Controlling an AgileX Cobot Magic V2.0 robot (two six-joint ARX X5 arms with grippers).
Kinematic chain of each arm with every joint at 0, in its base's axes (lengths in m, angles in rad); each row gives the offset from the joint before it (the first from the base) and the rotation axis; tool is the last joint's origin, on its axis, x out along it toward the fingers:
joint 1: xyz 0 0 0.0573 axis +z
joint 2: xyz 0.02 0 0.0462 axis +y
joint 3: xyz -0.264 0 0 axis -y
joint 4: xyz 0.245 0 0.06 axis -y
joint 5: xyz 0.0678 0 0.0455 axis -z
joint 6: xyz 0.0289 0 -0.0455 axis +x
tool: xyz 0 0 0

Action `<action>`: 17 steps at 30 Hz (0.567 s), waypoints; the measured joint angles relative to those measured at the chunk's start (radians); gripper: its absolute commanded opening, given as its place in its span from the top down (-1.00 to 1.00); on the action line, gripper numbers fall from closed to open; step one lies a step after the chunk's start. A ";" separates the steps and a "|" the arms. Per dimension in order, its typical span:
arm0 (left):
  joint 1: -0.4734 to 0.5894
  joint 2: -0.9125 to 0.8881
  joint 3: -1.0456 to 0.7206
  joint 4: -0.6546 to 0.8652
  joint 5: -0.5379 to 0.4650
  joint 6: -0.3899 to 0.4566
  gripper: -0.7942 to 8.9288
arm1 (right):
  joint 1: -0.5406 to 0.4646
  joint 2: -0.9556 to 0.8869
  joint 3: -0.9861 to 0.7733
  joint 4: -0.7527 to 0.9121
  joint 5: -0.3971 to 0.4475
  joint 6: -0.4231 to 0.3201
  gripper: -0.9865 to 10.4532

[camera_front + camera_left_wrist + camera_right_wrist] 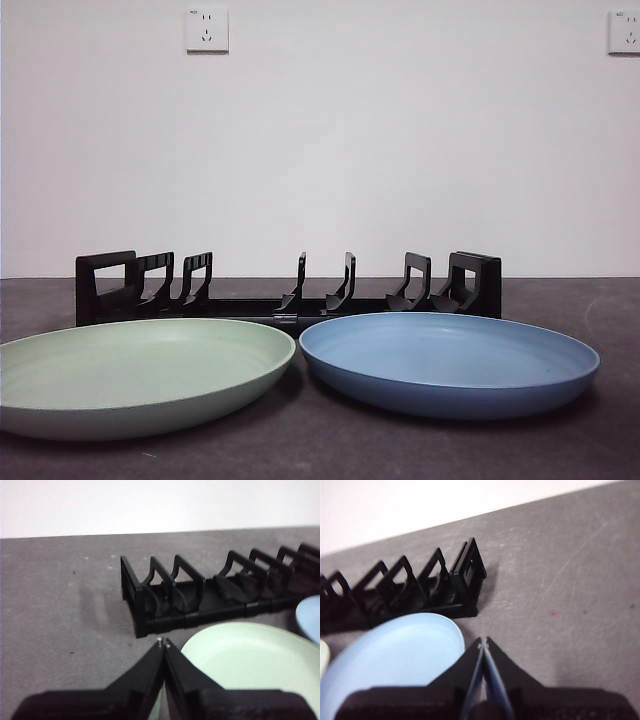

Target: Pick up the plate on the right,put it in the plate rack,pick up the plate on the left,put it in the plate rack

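Where the dark table (600, 300) meets the white wall stands the rack (290, 295): long, low, black plastic, curved prong pairs, boxy looped ends. Just before it lie two shallow plates, nearly touching: green plate (140, 375), blue plate (450, 362). Front view alone shows two wall sockets (207, 29). Wrist views alone show the left gripper (164, 641) above the green plate's edge and the right gripper (483, 641) beside the blue; both have jaws pressed together, holding nothing.

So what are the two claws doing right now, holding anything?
Left gripper: closed, holding nothing, above the green plate.
Right gripper: closed, holding nothing, beside the blue plate.
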 measured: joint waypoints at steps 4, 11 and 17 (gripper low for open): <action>0.000 0.000 0.000 0.032 0.029 -0.110 0.85 | 0.000 0.001 0.003 0.002 0.000 0.072 0.85; 0.000 0.047 0.068 -0.008 0.070 -0.198 0.85 | 0.000 0.136 0.111 0.003 0.002 0.101 0.85; 0.000 0.209 0.224 -0.004 0.071 -0.200 0.85 | 0.000 0.396 0.278 0.004 0.002 0.101 0.84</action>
